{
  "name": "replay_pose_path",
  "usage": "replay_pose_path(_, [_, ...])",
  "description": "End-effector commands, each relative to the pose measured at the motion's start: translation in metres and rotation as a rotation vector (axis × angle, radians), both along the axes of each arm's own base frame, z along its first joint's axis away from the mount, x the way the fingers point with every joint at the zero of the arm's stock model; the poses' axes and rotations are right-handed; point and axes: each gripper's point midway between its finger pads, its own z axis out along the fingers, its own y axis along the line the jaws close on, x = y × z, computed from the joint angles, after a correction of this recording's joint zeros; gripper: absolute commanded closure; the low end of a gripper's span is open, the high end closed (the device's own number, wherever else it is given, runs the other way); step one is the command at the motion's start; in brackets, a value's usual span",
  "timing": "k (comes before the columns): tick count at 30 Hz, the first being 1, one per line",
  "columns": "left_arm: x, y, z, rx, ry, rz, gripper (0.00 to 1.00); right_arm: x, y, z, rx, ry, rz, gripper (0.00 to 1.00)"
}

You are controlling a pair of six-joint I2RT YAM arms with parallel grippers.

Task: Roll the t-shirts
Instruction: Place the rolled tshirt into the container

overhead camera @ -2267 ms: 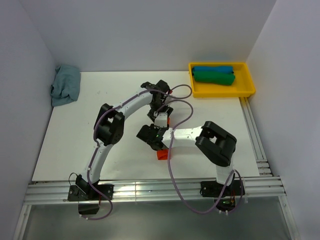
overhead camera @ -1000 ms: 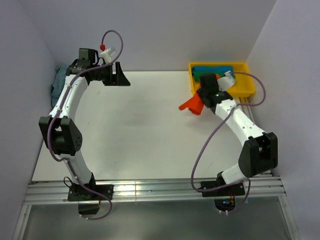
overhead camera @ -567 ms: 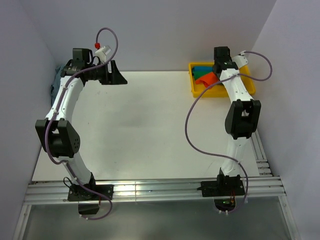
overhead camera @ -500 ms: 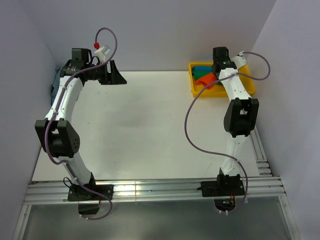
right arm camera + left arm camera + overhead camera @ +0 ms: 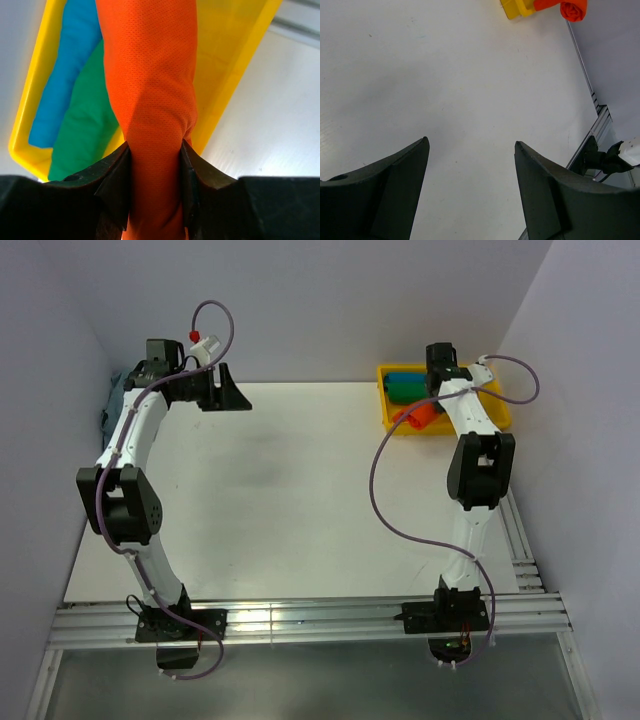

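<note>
Orange t-shirt (image 5: pixel 150 100) lower, over tray (image 5: pixel 227 55)

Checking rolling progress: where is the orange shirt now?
In the right wrist view, the rolled orange shirt is clamped in the right gripper over the yellow tray at the table's far right, beside the green shirt and blue shirt.

Yellow tray (image 5: pixel 386 410) at far right of white table (image 5: pixel 300 500) (faint scuff marks); aluminium rails (image 5: pixel 300 620) along near edge.
</note>
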Motion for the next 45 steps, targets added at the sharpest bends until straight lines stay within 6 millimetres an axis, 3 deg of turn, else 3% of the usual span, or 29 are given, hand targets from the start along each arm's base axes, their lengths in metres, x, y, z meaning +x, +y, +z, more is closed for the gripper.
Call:
replay_pose_path(1, [0.001,-0.003,0.014,-0.02,-0.053,-0.035,0.26,0.01,-0.027,0.009,-0.023,-0.056,-0.09,1.0])
replay_pose_path(2, [0.001,-0.002,0.013,-0.021,-0.048,-0.037,0.26,0.014,-0.029,0.015,-0.022,-0.069,-0.099,1.0])
replay_pose_path(7, [0.006,-0.003,0.005,-0.025,-0.029,-0.043,0.26,0.021,-0.037,0.005,-0.02,-0.053,-0.131,1.0])
replay_pose_path(17, [0.013,-0.004,-0.009,-0.036,0.001,-0.059,0.26,-0.007,-0.033,-0.018,0.041,-0.045,-0.231,1.0])
replay_pose_path(22, [0.01,-0.005,-0.009,-0.04,0.003,-0.071,0.26,0.001,-0.023,-0.027,0.075,-0.021,-0.24,1.0])
replay_pose_path(25, [0.01,-0.004,-0.009,-0.037,-0.003,-0.066,0.26,0.011,-0.019,-0.023,0.101,-0.062,-0.233,1.0])
replay_pose_path(31, [0.012,-0.006,-0.014,-0.047,0.016,-0.08,0.26,0.016,-0.015,-0.048,0.135,-0.032,-0.251,1.0])
replay_pose_path(39, [0.014,-0.005,-0.018,-0.053,0.019,-0.084,0.26,0.024,-0.012,-0.057,0.169,-0.071,-0.273,1.0])
replay_pose_path(45, [0.015,-0.003,-0.019,-0.055,0.026,-0.08,0.26,0.029,-0.004,-0.078,0.23,-0.09,-0.292,1.0])
